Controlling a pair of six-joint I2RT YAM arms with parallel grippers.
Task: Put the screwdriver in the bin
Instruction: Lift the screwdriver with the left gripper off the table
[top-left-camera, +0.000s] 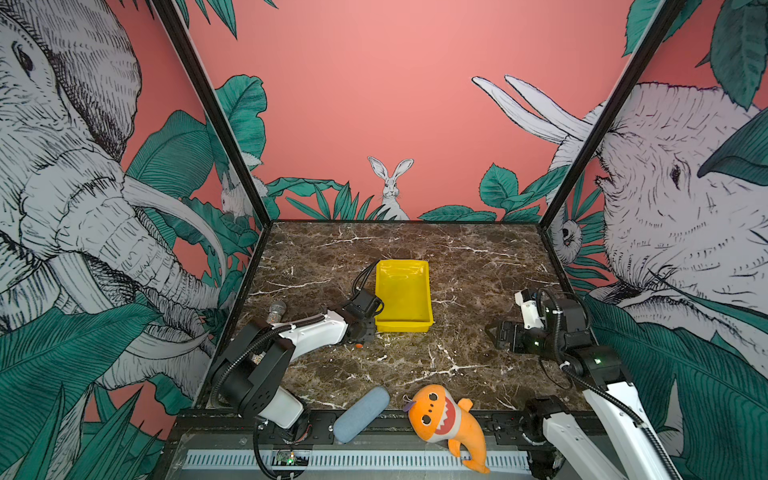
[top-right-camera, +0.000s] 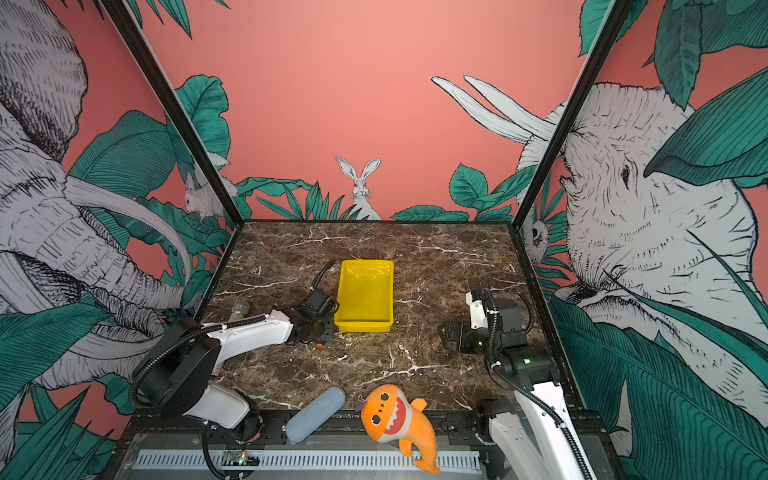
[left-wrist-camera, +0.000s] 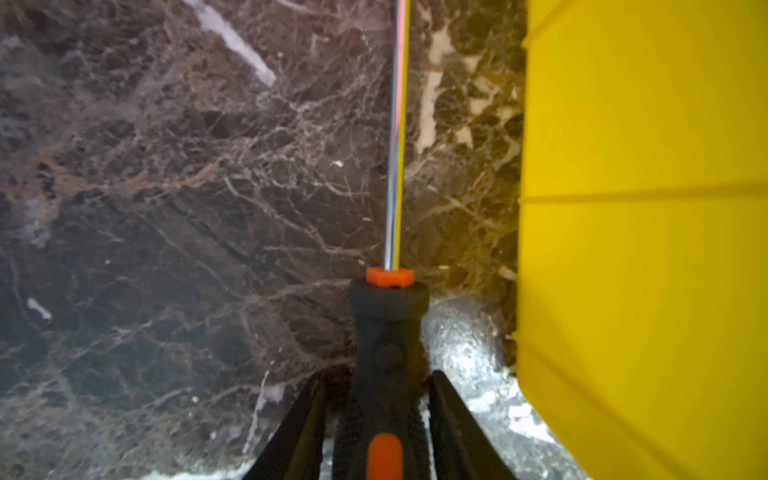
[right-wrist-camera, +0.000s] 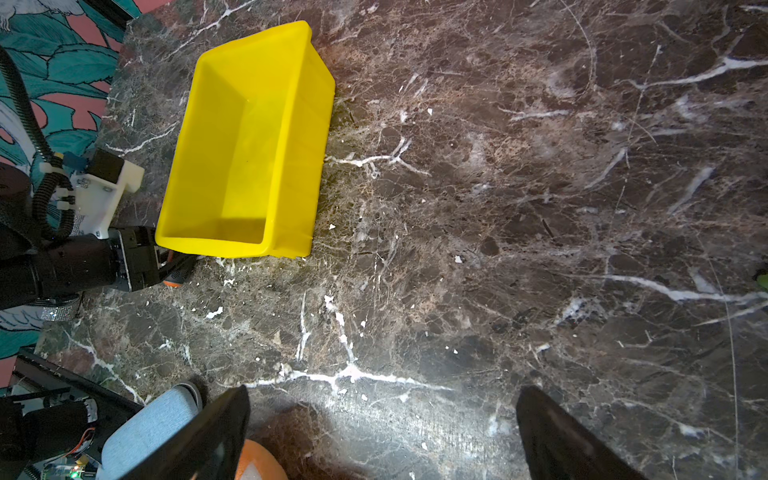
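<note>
My left gripper (left-wrist-camera: 376, 376) is clamped on the small black-handled screwdriver with orange accents (left-wrist-camera: 388, 332). Its black fingers (left-wrist-camera: 299, 424) press the handle from both sides, and the orange butt pokes out behind. The thin metal shaft runs straight ahead, alongside the long left wall of the shallow bright yellow plastic bin (top-left-camera: 403, 326), close beside it but outside. Whether the tool is off the brown marble-patterned worktop (top-left-camera: 415, 365) I can't tell. The bin sits mid-worktop, and I'm at its front-left corner.

Over toward the right edge, my right gripper (right-wrist-camera: 382, 392) hovers low, jaws spread wide over bare marble.

By the left edge, partly behind my left arm, lies a glittery silver microphone (top-left-camera: 276, 311). A blue-grey oblong fabric case (top-left-camera: 360, 413) and an orange plush shark (top-left-camera: 444, 419) overhang the front edge.
</note>
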